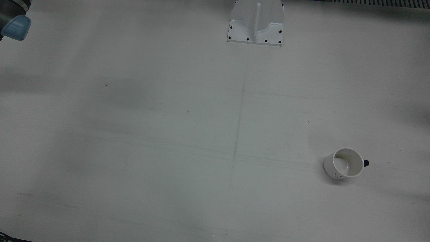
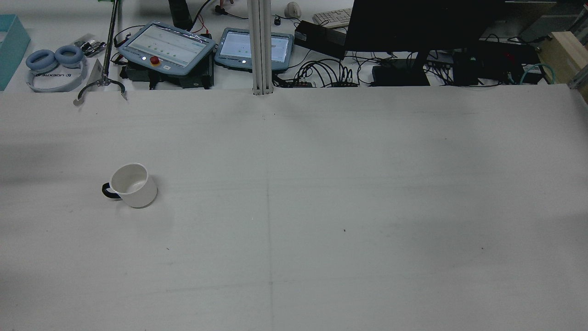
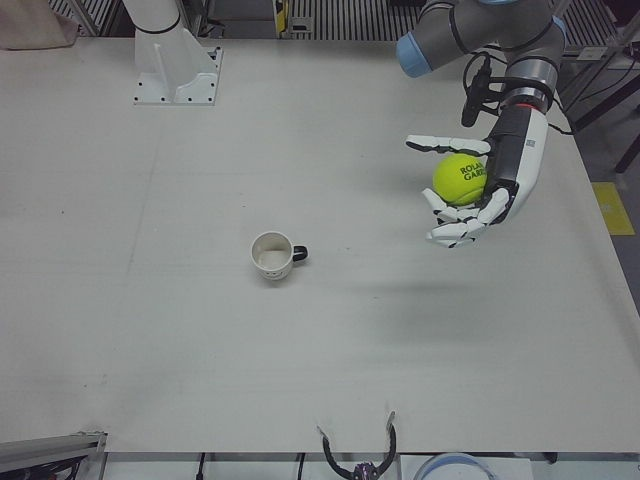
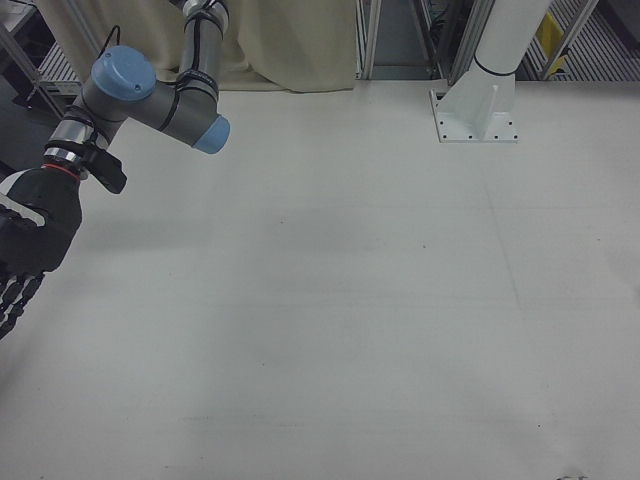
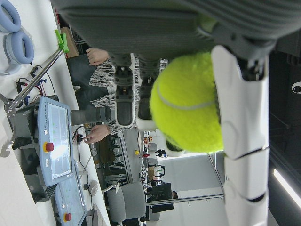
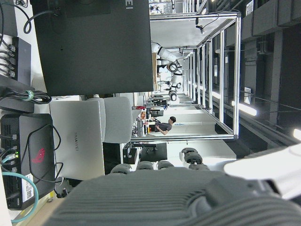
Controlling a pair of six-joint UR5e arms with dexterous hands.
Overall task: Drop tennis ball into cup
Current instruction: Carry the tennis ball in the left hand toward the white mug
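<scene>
In the front view we see the white ceramic cup with a dark handle (image 1: 344,163) standing upright at lower right on the pale grey bench (image 1: 168,134), alone.

In the rear view the cup sits at middle left, well apart from everything else.

In the left-front view the left robot hand (image 3: 470,188), at upper right above the bench, has its white fingers (image 3: 450,145) curled around the yellow-green felt tennis ball (image 3: 460,178); the cup stands well to its lower left.

In the right-front view the black right robot hand (image 4: 22,250) hangs at the left edge; we cannot tell how its fingers stand.

In the left hand view the ball fills the centre, clamped between fingers.
</scene>
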